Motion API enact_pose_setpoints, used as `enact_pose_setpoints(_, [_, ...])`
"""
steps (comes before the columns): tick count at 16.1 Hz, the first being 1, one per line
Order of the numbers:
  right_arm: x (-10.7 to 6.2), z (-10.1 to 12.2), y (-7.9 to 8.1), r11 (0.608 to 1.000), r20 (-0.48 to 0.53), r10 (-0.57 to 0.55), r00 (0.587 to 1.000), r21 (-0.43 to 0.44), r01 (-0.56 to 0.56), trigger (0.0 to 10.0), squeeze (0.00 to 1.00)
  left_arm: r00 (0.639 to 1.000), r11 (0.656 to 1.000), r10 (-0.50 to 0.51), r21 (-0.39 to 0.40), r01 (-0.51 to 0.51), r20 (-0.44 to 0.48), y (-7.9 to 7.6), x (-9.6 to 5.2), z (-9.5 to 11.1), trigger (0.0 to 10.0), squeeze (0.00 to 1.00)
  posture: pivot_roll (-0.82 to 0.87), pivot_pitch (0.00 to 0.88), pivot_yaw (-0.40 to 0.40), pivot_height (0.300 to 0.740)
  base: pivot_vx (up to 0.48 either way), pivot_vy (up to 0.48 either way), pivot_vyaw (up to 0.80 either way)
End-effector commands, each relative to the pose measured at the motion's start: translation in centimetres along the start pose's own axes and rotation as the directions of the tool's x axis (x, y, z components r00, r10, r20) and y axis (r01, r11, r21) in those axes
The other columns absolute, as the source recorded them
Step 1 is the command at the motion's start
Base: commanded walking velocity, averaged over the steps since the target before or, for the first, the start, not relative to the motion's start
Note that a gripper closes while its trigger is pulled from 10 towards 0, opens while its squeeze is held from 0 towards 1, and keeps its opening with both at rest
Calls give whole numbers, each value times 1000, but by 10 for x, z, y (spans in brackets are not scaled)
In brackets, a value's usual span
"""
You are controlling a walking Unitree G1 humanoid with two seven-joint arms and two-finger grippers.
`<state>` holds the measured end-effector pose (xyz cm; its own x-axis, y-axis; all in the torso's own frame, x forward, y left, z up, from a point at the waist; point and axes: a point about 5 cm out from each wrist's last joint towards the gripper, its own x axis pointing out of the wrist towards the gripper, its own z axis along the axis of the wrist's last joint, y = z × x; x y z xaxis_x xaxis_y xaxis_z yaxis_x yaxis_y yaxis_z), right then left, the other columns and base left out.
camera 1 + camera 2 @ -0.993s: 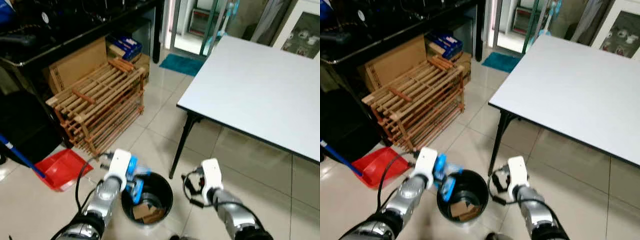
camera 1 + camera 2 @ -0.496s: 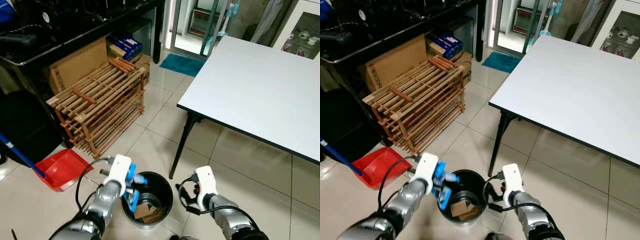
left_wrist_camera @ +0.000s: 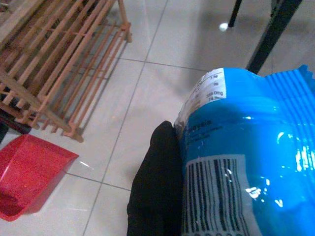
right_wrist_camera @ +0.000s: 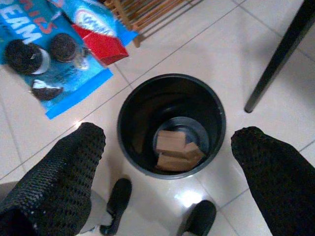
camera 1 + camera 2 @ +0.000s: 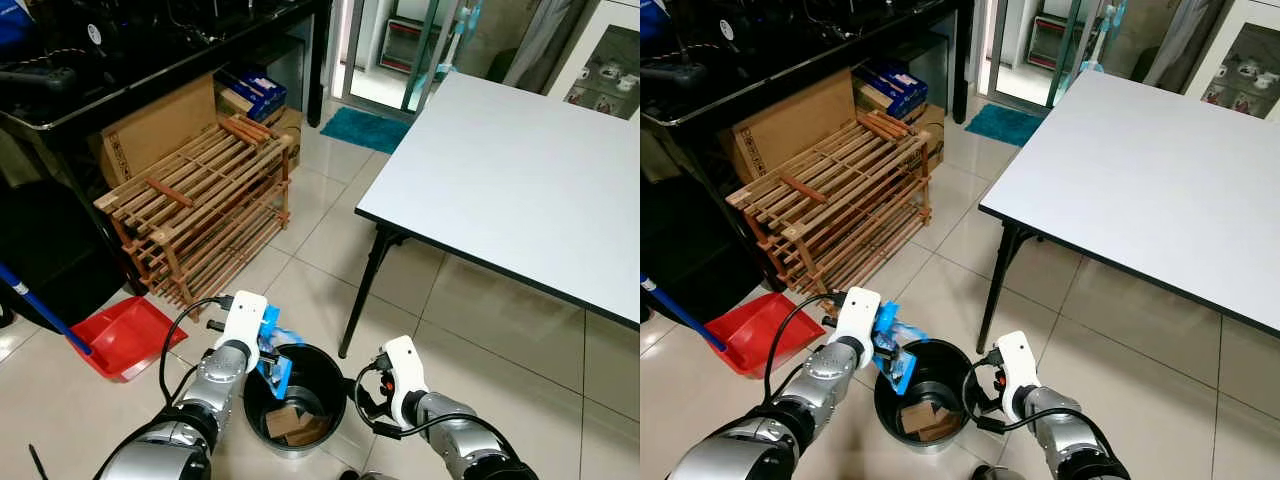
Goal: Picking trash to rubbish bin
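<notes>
Currently left gripper (image 5: 268, 352) pinches blue wrapper (image 5: 274, 352) over the bin (image 5: 330, 400) rim at 10 o'clock, positioned for drop. Right gripper (image 4: 167, 147), fingers spread, waits at 3 o'clock.

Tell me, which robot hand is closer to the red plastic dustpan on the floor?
Left. The left gripper, holding a blue snack wrapper at the black bin's rim, is nearest the red plastic dustpan. The open right gripper sits on the bin's far side.

The blue wrapper (image 4: 59, 54) reads "EAM"; its barcode label is illegible.
</notes>
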<state>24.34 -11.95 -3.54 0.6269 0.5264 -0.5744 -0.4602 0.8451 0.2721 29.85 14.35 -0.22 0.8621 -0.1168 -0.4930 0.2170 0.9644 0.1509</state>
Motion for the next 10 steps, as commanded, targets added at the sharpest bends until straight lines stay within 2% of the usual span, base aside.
enact_pose_setpoints(1, [-3, -3, -1, 1000, -13, 27, 1000, 12, -27, 10000, 0, 999, 1000, -29, 13, 29, -16, -7, -1, -4, 10000, 0, -47, 61, -55, 740, 0, 0, 0])
enact_pose_setpoints(7, [-5, -1, -4, 999, 5, 38, 999, 37, -38, 10000, 0, 996, 996, -81, 20, 82, -31, -18, -2, -9, 10000, 0, -48, 70, -50, 740, 0, 0, 0])
enact_pose_setpoints(10, [-7, 0, -2, 997, 22, 55, 998, 49, -56, 10000, 0, 997, 995, -64, 68, 68, -47, -16, -3, -13, 10000, 0, -58, 74, -48, 740, 0, 0, 0])
